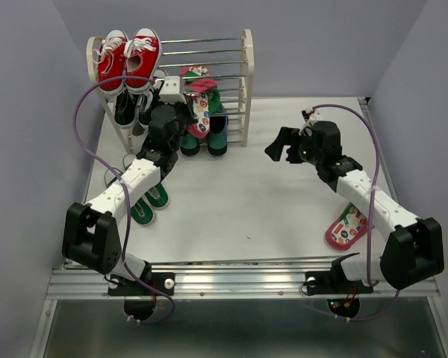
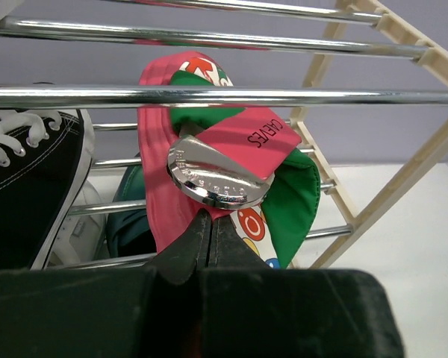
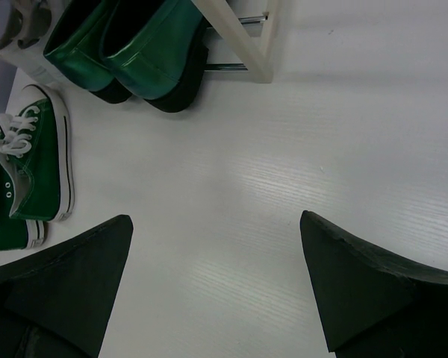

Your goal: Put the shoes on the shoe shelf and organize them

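Here, left tool (image 2: 209, 224) clenched on a pink-red flip-flop (image 2: 231, 149) among the shoe shelf (image 1: 247, 89) chrome rods (image 2: 299, 97) | glossy green loafers (image 3: 145, 48) at its foot, red sneakers (image 1: 128, 60) on top | green canvas sneakers (image 1: 151, 203), second flip-flop (image 1: 348, 226) on white tabletop (image 1: 269, 201) | right tool (image 1: 282, 147) spread wide, empty.

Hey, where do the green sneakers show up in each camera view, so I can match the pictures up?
Top external: the green sneakers lie left of centre, in front of the shoe shelf.
Left wrist: not in it.
Right wrist: at the left edge, laces showing.
Shared landmark: the shoe shelf, seen in all three views, as chrome rods and as a cream leg.
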